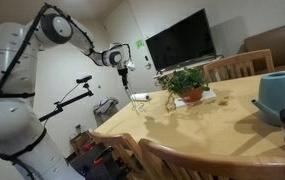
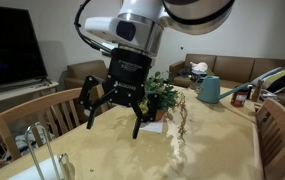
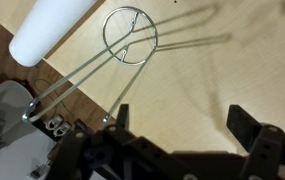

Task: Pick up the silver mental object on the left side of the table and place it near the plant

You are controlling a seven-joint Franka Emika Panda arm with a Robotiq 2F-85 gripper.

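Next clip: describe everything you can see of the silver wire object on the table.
The wire object is thin, shiny silver metal: a round ring with wire crossing inside, and two long straight legs rising from the ring. It stands upright on the pale wood beside a white cylinder, apparently not touching it. The open fingers do not hold it.

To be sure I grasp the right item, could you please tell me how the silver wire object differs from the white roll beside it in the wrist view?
The silver wire object is thin, open and see-through, two long legs meeting in a ring; the white roll is thick, solid and opaque. The silver wire object is shiny metal, the white roll matte. The white roll lies on the wooden table; the wire object stands upright.
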